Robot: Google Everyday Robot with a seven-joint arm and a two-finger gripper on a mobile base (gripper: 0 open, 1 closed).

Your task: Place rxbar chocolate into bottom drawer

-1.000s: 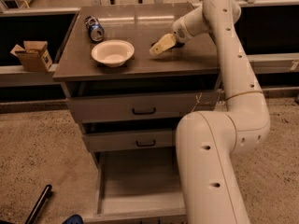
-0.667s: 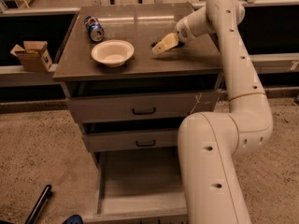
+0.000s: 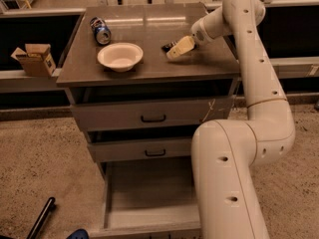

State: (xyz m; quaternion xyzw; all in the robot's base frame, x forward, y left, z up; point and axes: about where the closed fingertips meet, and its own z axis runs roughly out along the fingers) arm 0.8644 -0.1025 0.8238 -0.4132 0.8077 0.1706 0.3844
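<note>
The rxbar chocolate (image 3: pixel 168 46) is a small dark bar lying on the cabinet top, right of the middle. Only its left end shows past my gripper. My gripper (image 3: pixel 178 48) is low over the cabinet top at the bar's right end, and the white arm reaches in from the right. Whether it touches the bar I cannot tell. The bottom drawer (image 3: pixel 149 210) is pulled out at the foot of the cabinet. Its grey floor is bare, and my arm's lower body covers its right part.
A white bowl (image 3: pixel 119 56) stands left of the bar, and a blue soda can (image 3: pixel 100 30) lies behind it. The two upper drawers (image 3: pixel 153 114) with black handles are nearly shut. A cardboard box (image 3: pixel 34 59) sits on a ledge at the left. A black object (image 3: pixel 40 218) lies on the floor.
My gripper and forearm have shifted slightly to the right on the cabinet top. The dark end of the bar now shows at the gripper's left.
</note>
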